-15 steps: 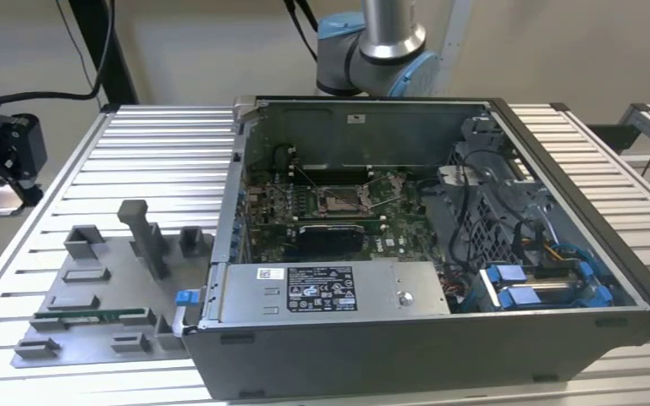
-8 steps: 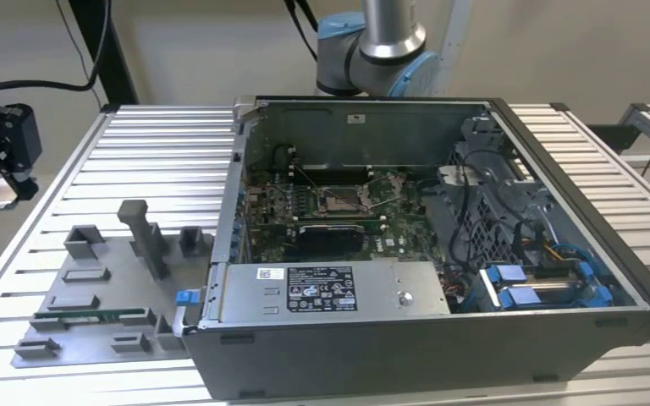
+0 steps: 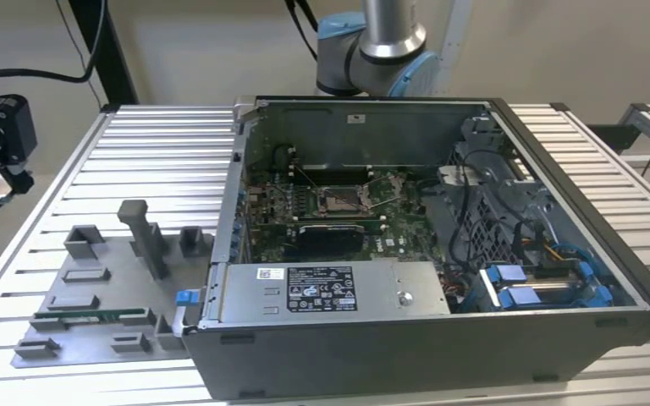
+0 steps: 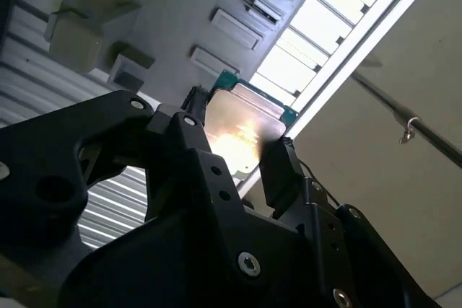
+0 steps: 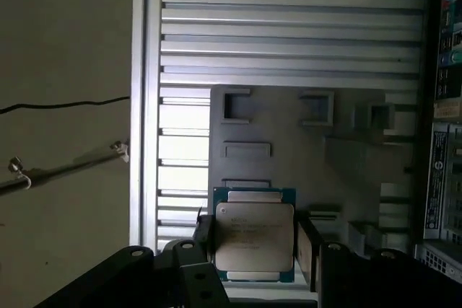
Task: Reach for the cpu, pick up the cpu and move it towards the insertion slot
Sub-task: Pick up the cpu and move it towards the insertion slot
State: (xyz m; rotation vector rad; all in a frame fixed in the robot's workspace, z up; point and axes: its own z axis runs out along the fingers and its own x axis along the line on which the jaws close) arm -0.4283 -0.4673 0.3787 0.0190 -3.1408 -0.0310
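Because the end effector (image 5: 254, 249) clamps the cpu (image 5: 254, 232) by two opposite edges above the grey holder tray (image 5: 289, 135), its flat faces are free for seating.

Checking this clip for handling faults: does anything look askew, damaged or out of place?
Nothing stands out. In the first wrist view the cpu sits square in the gripper, held clear of the grey fixture tray. The insertion slot in the open computer case shows no damage.

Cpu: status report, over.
Gripper shut on cpu. Cpu held clear of grey tray. Slot apart, inside the case, nothing over it.
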